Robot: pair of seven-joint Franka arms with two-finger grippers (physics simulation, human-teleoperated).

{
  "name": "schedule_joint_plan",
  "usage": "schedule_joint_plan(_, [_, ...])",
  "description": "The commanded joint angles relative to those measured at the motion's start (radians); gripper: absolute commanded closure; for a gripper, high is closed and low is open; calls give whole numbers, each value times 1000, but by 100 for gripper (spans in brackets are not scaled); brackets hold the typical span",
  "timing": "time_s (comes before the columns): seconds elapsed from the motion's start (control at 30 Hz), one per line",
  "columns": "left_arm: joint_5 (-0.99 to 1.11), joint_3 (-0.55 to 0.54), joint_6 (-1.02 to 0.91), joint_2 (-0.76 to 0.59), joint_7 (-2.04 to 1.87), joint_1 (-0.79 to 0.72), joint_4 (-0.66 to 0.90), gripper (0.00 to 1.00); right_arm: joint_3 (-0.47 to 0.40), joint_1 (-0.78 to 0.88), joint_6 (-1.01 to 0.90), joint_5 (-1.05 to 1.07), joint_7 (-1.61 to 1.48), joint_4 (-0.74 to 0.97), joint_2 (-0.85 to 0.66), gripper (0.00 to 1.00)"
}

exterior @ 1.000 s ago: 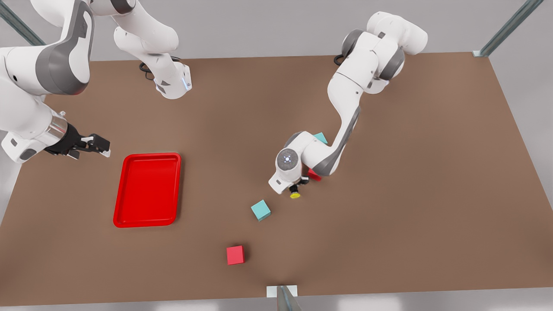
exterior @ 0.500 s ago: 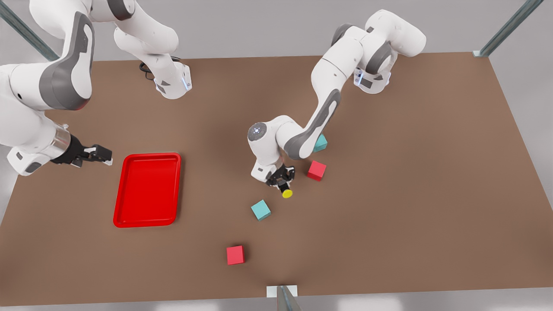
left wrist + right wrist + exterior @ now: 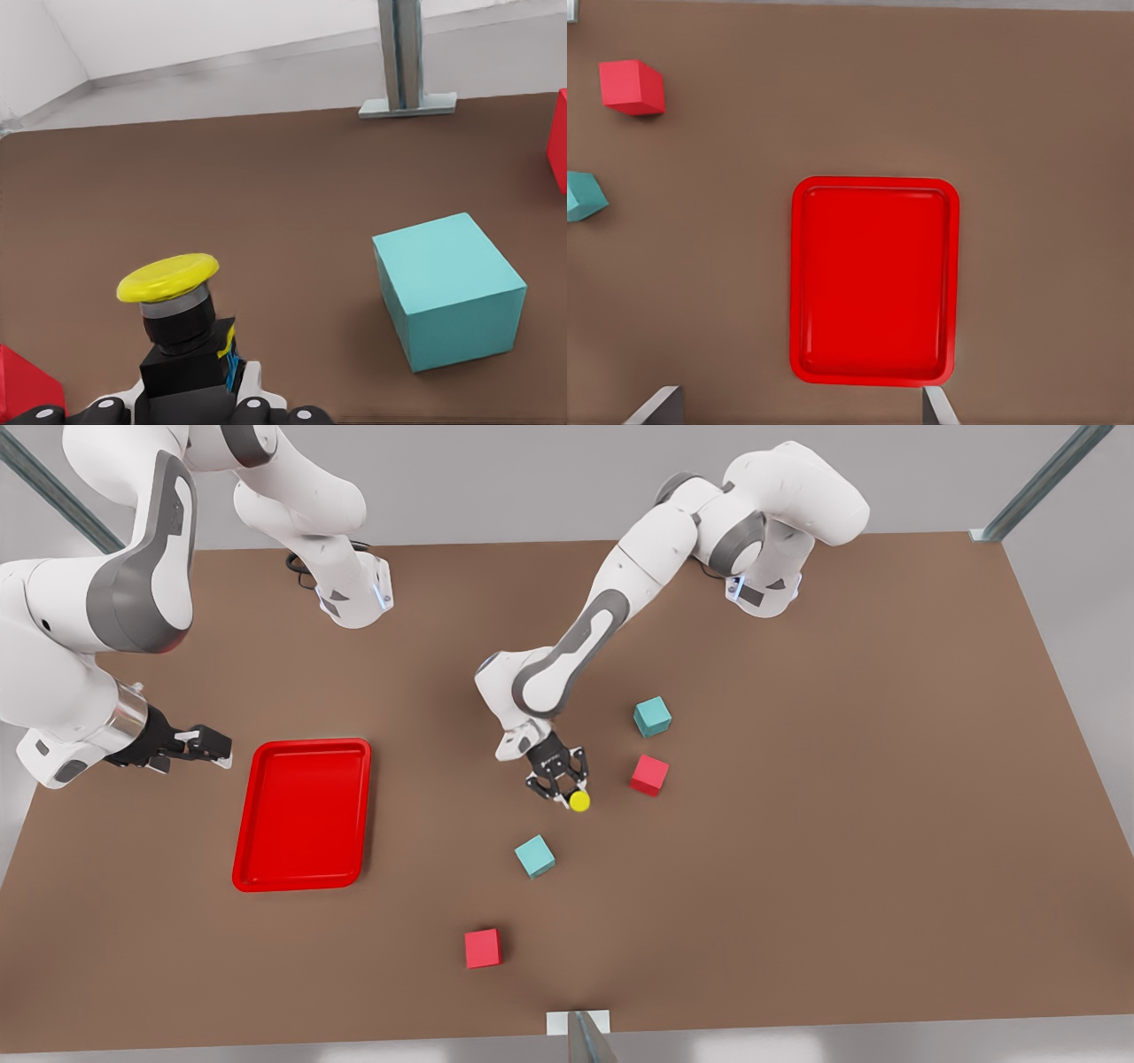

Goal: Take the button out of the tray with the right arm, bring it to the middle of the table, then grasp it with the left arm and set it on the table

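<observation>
The button [image 3: 579, 802] has a yellow cap on a black body and is tilted near the middle of the brown table [image 3: 797, 850]. My left gripper [image 3: 562, 786] is shut on the body. The left wrist view shows the button [image 3: 173, 292] close up between the fingers [image 3: 252, 409]. The empty red tray [image 3: 306, 815] lies toward the front view's left. My right gripper [image 3: 209, 745], behind its silver band, hovers just left of the tray's far corner. The right wrist view shows its fingertips [image 3: 656, 405] wide apart, open, above the tray [image 3: 873, 283].
A teal cube [image 3: 652, 716] and a red cube [image 3: 649, 774] sit to the right of the button in the front view. Another teal cube [image 3: 534, 856] and a red cube [image 3: 483, 948] lie nearer the front edge. That teal cube [image 3: 447, 288] is close to the left gripper.
The left arm has swung its wrist toward the front view's left, uncovering the two cubes behind it. The button has moved slightly left and back in its grip. The right arm has hardly moved.
</observation>
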Motion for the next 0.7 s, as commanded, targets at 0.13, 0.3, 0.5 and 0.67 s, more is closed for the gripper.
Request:
schedule_joint_plan(0.13, [66, 10, -78, 58, -672, -31, 0, 76, 0, 0, 0, 0, -2, 0, 0, 0])
schedule_joint_plan(0.3, [66, 10, -73, 90, -672, -41, 0, 76, 0, 0, 2, 0, -2, 0, 0, 0])
schedule_joint_plan(0.5, [66, 10, -73, 99, -672, -51, 0, 76, 0, 0, 2, 1, -2, 0, 0, 0])
schedule_joint_plan(0.67, [66, 10, -76, 99, -669, -53, 0, 74, 2, 0, 0, 1, -1, 0, 8, 0])
